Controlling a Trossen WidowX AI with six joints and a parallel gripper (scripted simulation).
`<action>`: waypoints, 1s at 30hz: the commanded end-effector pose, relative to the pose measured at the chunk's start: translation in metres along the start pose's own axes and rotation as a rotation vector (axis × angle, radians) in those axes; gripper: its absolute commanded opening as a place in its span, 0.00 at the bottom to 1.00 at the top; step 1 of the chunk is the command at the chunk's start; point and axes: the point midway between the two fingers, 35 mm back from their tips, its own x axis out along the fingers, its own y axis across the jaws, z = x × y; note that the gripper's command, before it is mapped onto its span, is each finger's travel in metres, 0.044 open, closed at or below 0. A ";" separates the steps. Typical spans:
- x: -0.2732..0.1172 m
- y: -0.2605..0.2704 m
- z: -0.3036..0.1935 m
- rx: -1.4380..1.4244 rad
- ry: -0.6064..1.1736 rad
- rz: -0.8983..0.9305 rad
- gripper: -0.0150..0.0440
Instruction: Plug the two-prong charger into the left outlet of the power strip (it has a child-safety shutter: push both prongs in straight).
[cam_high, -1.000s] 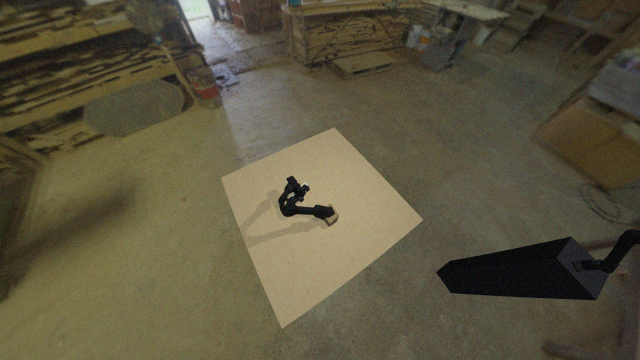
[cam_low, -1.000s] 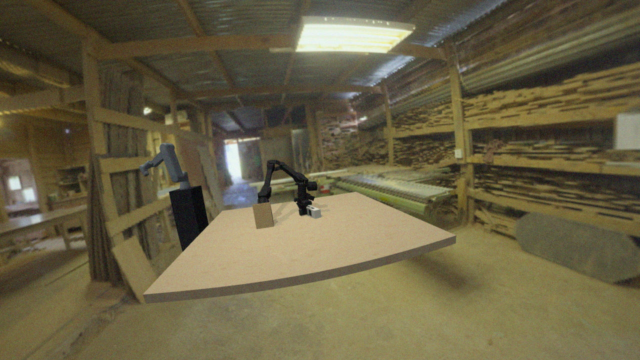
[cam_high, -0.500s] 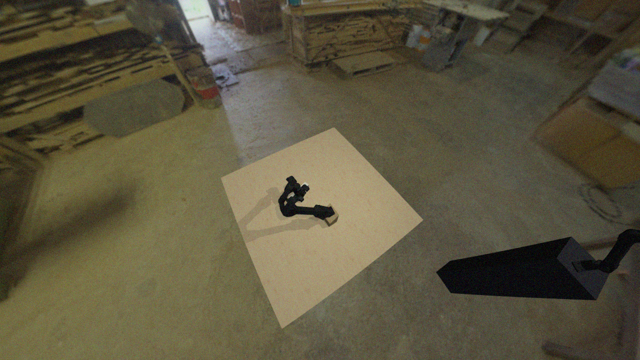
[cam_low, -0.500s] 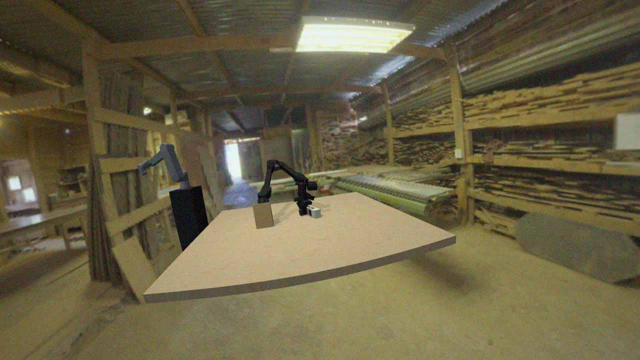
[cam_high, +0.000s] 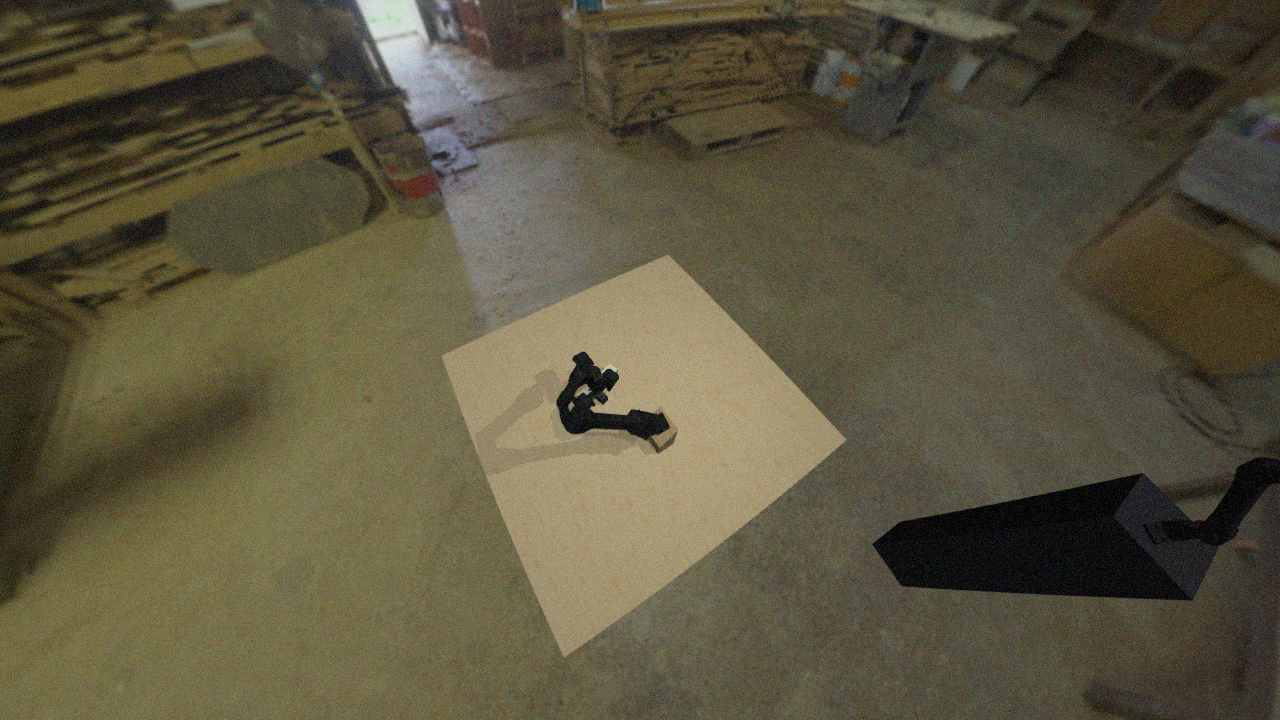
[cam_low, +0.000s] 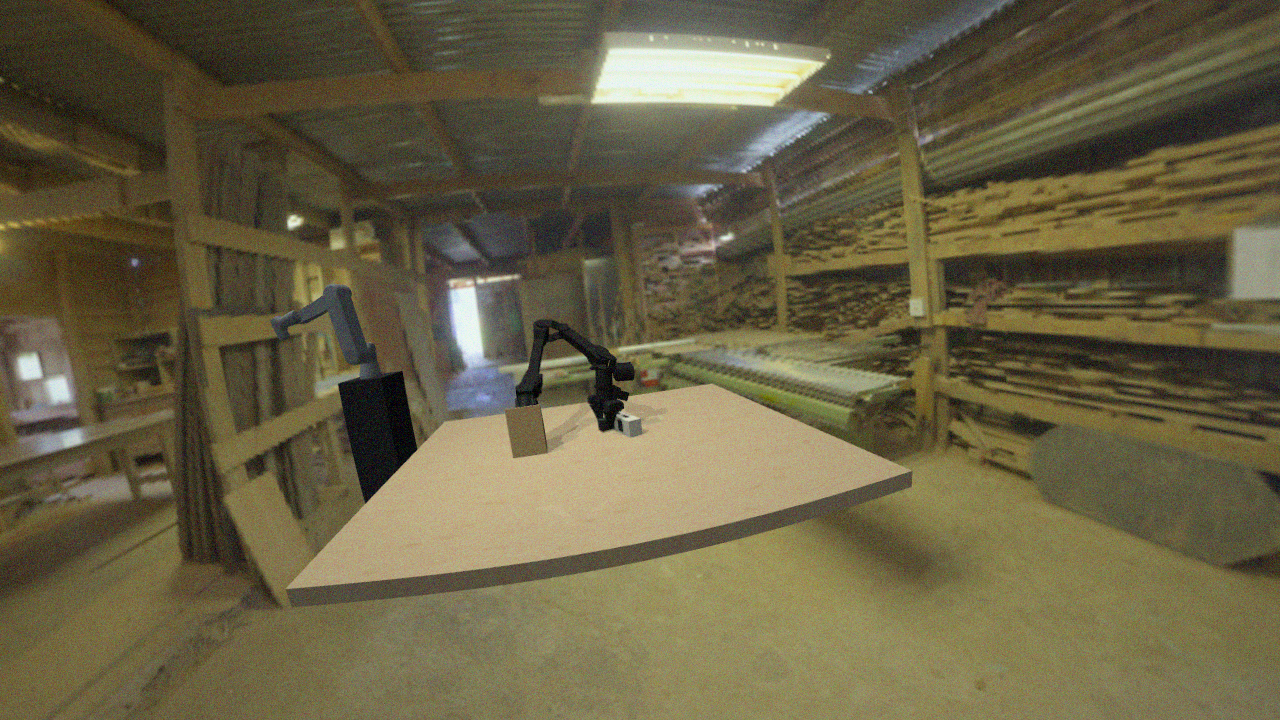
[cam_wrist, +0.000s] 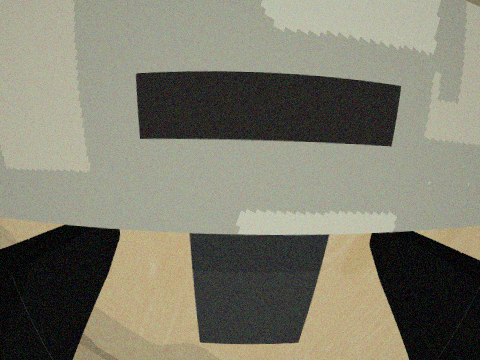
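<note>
The light grey power strip (cam_high: 611, 368) (cam_low: 631, 425) (cam_wrist: 260, 185) lies on the table and fills the upper part of the wrist view, with a wide black rectangle across its top. The dark grey charger (cam_wrist: 255, 300) is at the strip's near edge, low in the wrist view, and meets that edge. My gripper (cam_low: 609, 425) (cam_wrist: 247, 231) is open, with one black finger on each side of the charger and bare wood showing in both gaps. The prongs and outlet holes are hidden, so how deep the prongs sit cannot be seen.
The wooden table (cam_high: 716, 358) (cam_low: 680, 483) carries a brown box (cam_high: 664, 441) (cam_low: 526, 432) beside the arm's base. Off the table, a black pedestal (cam_high: 1011, 546) (cam_low: 377, 429) bears another arm (cam_low: 344, 322).
</note>
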 end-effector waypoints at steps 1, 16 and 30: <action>0.000 0.000 -0.002 -0.001 -0.002 0.002 1.00; 0.001 0.000 -0.007 -0.007 -0.010 0.003 1.00; 0.001 0.000 -0.011 -0.013 -0.018 0.003 1.00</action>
